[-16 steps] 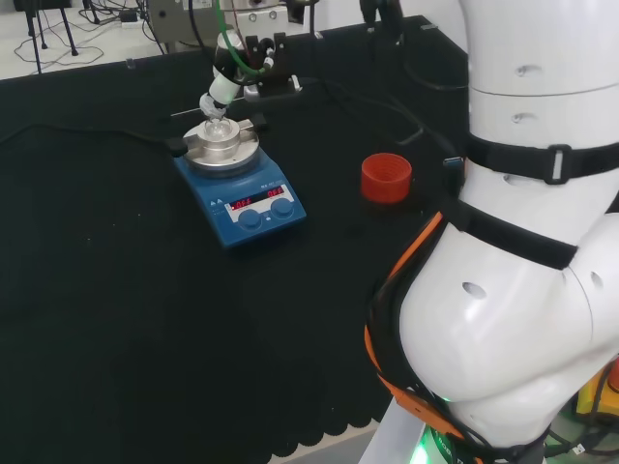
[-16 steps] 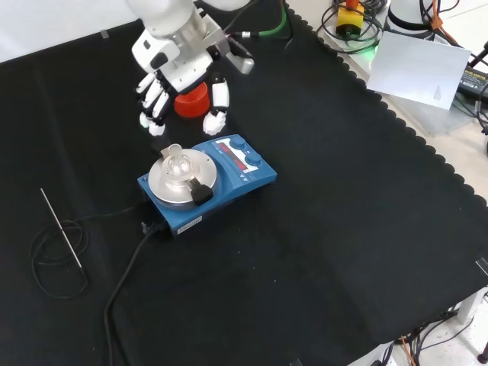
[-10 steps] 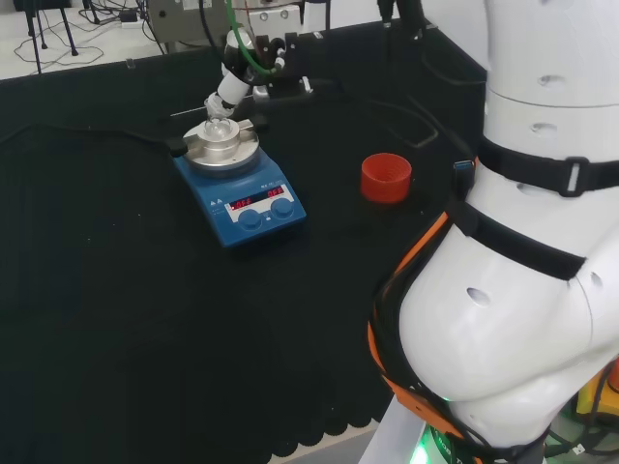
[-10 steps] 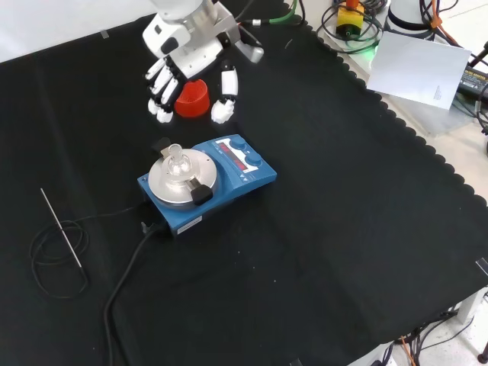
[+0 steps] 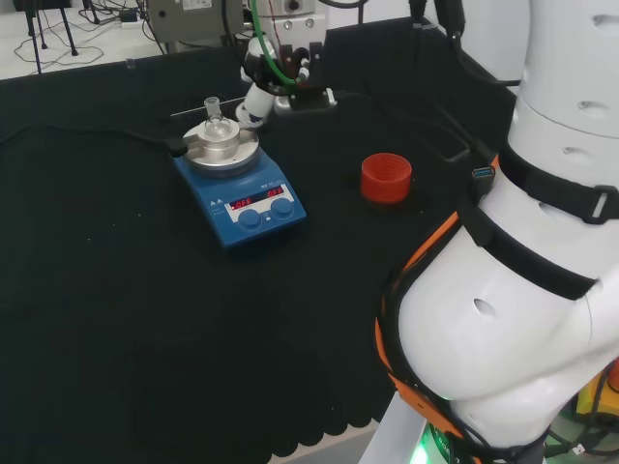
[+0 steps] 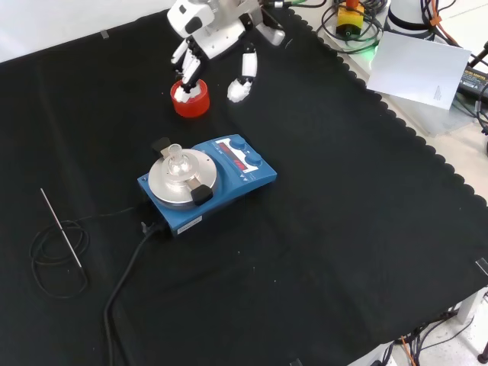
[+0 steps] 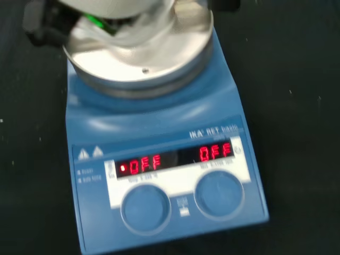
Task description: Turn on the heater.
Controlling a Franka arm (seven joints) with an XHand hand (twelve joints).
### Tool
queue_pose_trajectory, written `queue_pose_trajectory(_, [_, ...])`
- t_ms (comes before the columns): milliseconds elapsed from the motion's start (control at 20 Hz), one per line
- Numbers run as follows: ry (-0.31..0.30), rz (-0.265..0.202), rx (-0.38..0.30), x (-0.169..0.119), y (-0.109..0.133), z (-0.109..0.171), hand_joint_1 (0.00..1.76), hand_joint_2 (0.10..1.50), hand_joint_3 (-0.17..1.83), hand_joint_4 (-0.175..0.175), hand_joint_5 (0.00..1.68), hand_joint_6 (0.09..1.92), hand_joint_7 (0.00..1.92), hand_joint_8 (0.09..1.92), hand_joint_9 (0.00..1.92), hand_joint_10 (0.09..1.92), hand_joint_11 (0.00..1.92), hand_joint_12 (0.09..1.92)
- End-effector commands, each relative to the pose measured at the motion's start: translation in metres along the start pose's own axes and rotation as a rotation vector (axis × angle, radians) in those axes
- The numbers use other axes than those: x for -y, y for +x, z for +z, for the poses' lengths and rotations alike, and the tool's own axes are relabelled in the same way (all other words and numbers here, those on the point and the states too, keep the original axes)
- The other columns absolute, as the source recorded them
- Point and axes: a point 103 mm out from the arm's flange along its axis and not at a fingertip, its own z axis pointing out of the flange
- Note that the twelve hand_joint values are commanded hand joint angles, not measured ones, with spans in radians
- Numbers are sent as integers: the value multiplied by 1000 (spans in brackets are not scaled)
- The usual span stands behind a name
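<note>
The blue heater point(image 6: 210, 183) is seen near the middle of the black-clothed table point(image 6: 343, 229), its two front knobs untouched. The hand point(image 6: 216, 34) is held high above the heater. Its fingers point(image 6: 188, 67) are extended and hold nothing.

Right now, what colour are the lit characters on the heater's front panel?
Red, on a dark strip of the blue heater; the wrist view shows this best.
</note>
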Motion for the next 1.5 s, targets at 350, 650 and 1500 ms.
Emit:
queue_pose_trajectory(350, [148,15,48,58,-15,39,1033,624,808,-37,355,87,1031,758,1179,604,694,1230])
queue_pose_trajectory(650, [199,9,59,73,-6,51,1063,636,804,-48,332,87,1126,902,1257,740,963,1073])
queue_pose_trajectory(1500, [427,27,136,73,20,66,1149,753,765,-47,175,87,1574,1544,1766,1536,1863,1424])
